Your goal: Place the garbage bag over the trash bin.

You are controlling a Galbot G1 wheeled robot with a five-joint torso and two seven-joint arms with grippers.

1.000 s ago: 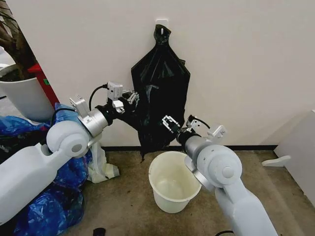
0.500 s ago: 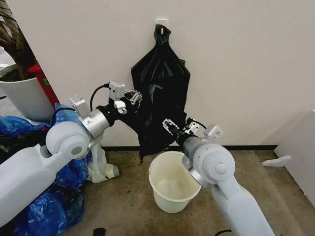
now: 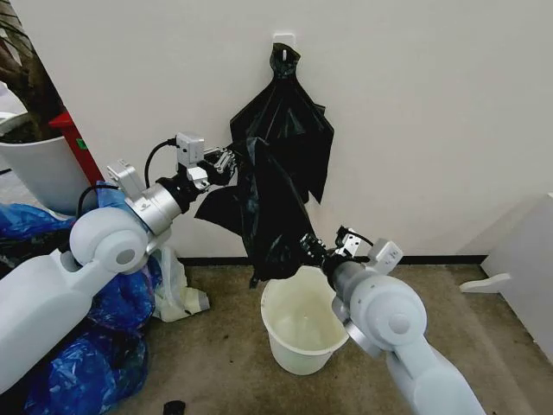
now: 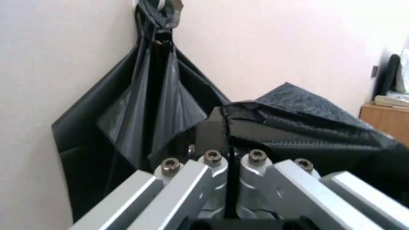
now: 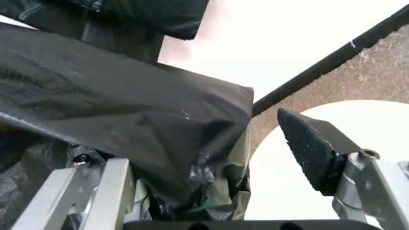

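meanwhile the left gripper point(image 3: 226, 162) was pinching the garbage bag point(image 3: 263, 212) off the wall bunch point(image 3: 289, 130), the right gripper point(image 3: 313, 250) gaped with film draped over one finger above the trash bin point(image 3: 302, 320), probably needing to close next.

The floor point(image 3: 484, 346) is bare, mottled grey-brown concrete, meeting the wall along a dark skirting strip. The bin point(image 3: 302, 324) stands upright on it near the wall, about midway along the visible stretch; a white pot point(image 3: 43, 173) sits at the far left edge, with a heap of blue bags point(image 3: 78, 363) spread from there to the near left corner and a crumpled white bag point(image 3: 177, 294) just beside them, near the wall. A small dark object point(image 3: 174, 406) lies at the near edge, and a white base point(image 3: 484, 283) rests at the far right by the wall.
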